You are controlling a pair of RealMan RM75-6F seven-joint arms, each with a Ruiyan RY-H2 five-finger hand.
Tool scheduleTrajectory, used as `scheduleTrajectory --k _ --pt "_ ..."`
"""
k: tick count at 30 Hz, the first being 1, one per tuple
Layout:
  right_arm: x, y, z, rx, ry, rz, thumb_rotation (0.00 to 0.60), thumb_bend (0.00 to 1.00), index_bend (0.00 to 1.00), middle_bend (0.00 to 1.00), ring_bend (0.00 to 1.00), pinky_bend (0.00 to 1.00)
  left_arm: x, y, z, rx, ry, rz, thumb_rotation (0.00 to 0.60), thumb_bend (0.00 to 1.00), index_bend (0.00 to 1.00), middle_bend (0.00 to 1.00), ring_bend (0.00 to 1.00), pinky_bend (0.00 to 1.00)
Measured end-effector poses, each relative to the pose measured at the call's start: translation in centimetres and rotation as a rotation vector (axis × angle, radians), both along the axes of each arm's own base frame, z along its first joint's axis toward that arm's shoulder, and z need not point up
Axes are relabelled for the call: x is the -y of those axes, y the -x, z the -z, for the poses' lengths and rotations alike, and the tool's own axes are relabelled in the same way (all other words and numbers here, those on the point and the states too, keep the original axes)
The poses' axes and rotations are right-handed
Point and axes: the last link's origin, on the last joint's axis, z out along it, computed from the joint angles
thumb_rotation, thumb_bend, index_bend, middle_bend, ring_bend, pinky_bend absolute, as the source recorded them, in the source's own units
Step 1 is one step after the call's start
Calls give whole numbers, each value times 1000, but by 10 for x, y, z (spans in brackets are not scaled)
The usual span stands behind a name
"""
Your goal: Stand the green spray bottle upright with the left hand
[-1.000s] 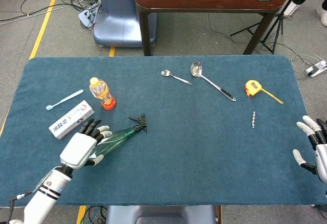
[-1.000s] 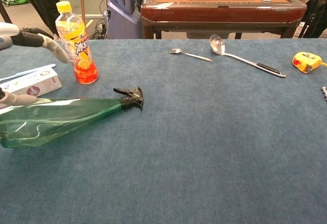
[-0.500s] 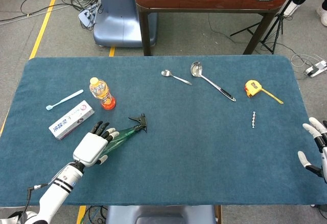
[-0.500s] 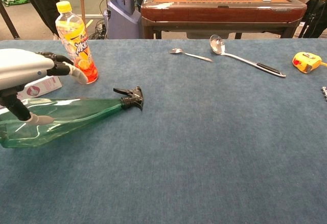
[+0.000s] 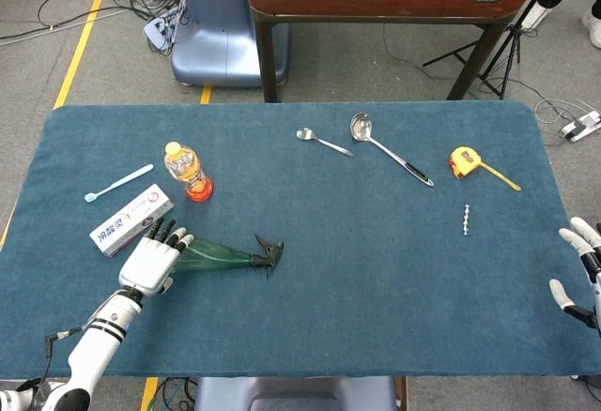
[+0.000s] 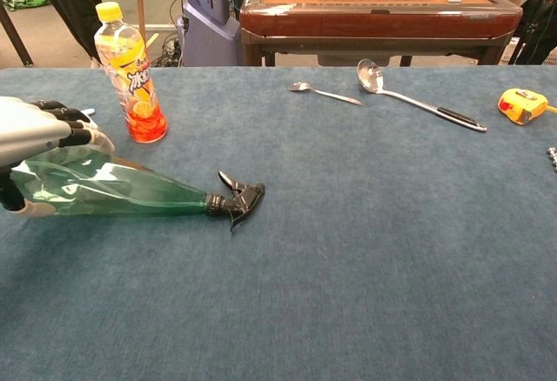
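Note:
The green spray bottle (image 5: 221, 259) (image 6: 122, 191) lies on its side on the blue table, its black trigger head (image 5: 269, 251) (image 6: 238, 200) pointing right. My left hand (image 5: 153, 259) (image 6: 39, 137) wraps around the bottle's wide base at the left, fingers over the top and thumb underneath. My right hand (image 5: 580, 270) hangs at the table's right edge, fingers spread, holding nothing; the chest view does not show it.
An orange drink bottle (image 5: 187, 171) (image 6: 129, 72) stands upright just behind the hand. A toothpaste box (image 5: 130, 219) and toothbrush (image 5: 117, 183) lie further left. A spoon (image 5: 322, 141), ladle (image 5: 389, 148), yellow tape measure (image 5: 467, 161) and a small bolt (image 5: 466, 219) lie at the back and right.
My left hand has come down onto the bottle's base and swung it: the base moved away from me, the trigger head swung toward me and right. The right hand barely moved.

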Motion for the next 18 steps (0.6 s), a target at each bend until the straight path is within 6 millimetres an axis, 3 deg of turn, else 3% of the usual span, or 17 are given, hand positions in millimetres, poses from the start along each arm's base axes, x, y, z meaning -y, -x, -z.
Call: scheduleTrajectory --k 9,18 --pt "-1 0 -1 1 -1 -1 600 306 206 122 42 61 10 -25 3 129 79 -12 600 266 142 131 0 5" --pt "-3 -1 -4 1 2 -3 600 305 206 123 42 61 -3 -51 23 190 96 10 600 266 178 131 0 5"
